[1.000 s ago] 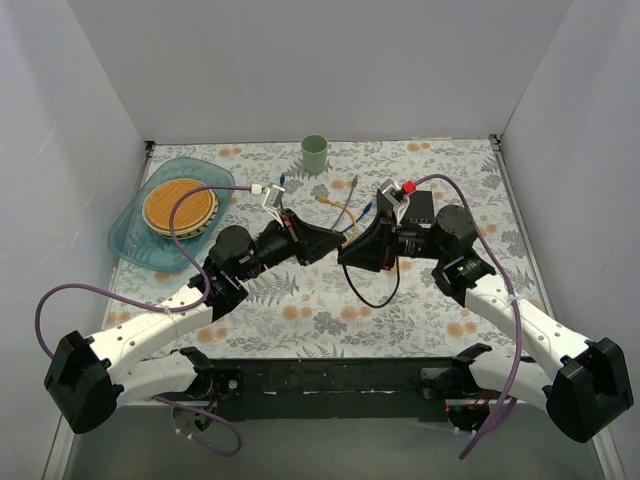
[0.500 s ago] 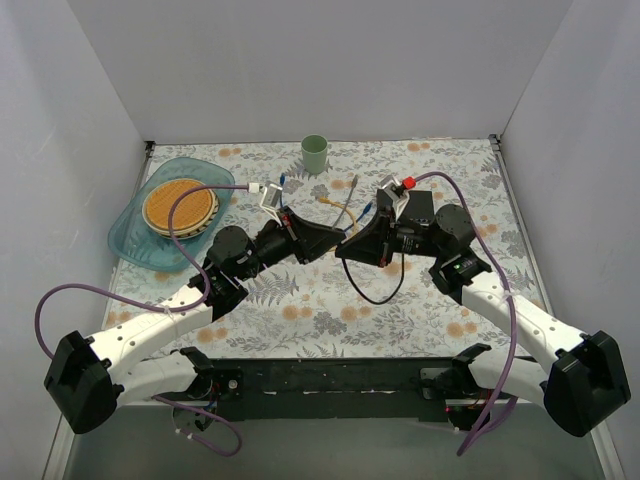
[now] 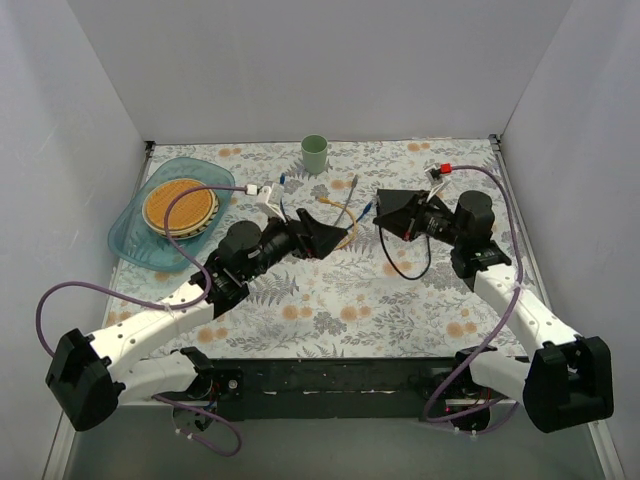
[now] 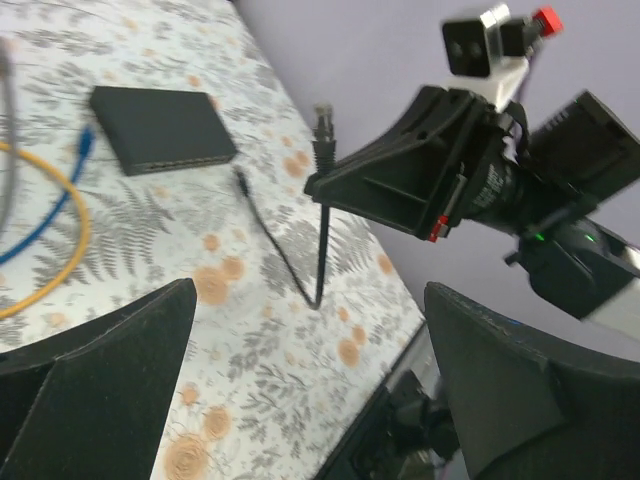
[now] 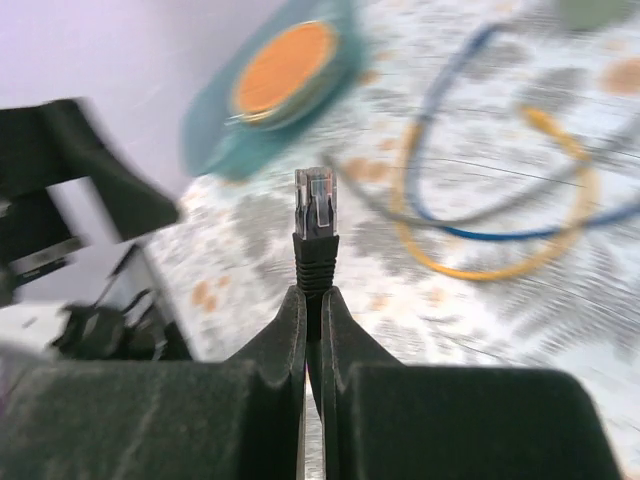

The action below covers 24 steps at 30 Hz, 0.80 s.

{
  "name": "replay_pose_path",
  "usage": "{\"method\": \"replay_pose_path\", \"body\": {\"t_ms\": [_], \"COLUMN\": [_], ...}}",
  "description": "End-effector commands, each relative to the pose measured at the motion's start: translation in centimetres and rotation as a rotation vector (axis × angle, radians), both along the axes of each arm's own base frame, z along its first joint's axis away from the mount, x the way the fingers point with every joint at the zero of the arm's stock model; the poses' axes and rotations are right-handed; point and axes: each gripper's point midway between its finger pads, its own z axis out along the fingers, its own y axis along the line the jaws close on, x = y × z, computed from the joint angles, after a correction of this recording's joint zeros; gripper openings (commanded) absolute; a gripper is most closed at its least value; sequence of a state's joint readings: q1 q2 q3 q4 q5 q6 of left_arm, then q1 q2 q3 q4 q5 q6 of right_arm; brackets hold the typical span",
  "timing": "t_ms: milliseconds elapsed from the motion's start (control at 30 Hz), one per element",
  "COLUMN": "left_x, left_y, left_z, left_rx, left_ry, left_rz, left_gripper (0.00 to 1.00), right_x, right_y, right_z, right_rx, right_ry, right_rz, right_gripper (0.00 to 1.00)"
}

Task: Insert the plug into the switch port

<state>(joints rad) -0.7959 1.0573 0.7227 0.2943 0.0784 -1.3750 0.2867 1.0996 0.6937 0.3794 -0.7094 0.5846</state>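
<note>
The plug [image 5: 316, 205], clear-tipped on a black ribbed boot, sticks up from between the fingers of my right gripper [image 5: 312, 300], which is shut on the boot. From the left wrist view the same plug [image 4: 322, 122] stands above the right gripper [image 4: 320, 186], and its black cable [image 4: 290, 268] hangs to the table. The switch [image 4: 160, 128] is a flat dark grey box lying beyond the cable. In the top view my right gripper [image 3: 385, 209] hovers at mid-right, covering most of the switch. My left gripper [image 3: 335, 232] is wide open with nothing between its fingers [image 4: 520, 390].
Loose blue, yellow and grey cables [image 3: 345, 207] lie between the two grippers. A green cup [image 3: 315, 153] stands at the back. A teal tray [image 3: 130, 235] holding a wicker disc [image 3: 179, 206] sits at the left. The black cable's loop [image 3: 405, 268] rests near the right arm.
My left gripper has opened and let go of the plug. My right gripper, shut on the plug, has carried it away to the right and farther back.
</note>
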Motion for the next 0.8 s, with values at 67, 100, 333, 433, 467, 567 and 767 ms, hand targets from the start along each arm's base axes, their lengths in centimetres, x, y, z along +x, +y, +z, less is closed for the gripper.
{"method": "replay_pose_path", "body": {"t_ms": [67,100,333,433,467,567,767], "left_x": [6.7,7.2,11.5,12.2,12.1,10.1,8.0], "left_y": [1.0,0.5,-4.3,-5.4,-5.5,-5.3,-3.0], "left_z": [-3.2,-3.8,-7.6,-8.3,-8.4,-8.1,-7.3], "left_rx": [0.252,0.286,0.397,0.404,0.402,0.359,0.334], "left_ry": [0.072,0.083,0.119,0.13,0.134,0.127,0.117], "left_rz": [0.278,0.274,0.201,0.178,0.172,0.103,0.122], "left_gripper": [0.98,0.98,0.98,0.98,0.98,0.98,0.98], "right_x": [8.7,9.8,16.4,18.8,19.6,23.0,26.1], "right_y": [-10.1,-11.4,-20.9,-22.3,-23.0,-24.8,-24.6], "right_z": [-5.0,-4.8,-9.1,-10.9,-11.2,-14.1,-19.1], "right_rx": [-0.263,-0.277,-0.409,-0.433,-0.454,-0.561,-0.646], "right_ry": [0.096,0.098,0.256,0.316,0.329,0.426,0.558], "right_rz": [-0.497,-0.552,-0.902,-0.949,-0.978,-1.018,-0.93], "right_gripper": [0.01,0.01,0.01,0.01,0.01,0.01,0.01]}}
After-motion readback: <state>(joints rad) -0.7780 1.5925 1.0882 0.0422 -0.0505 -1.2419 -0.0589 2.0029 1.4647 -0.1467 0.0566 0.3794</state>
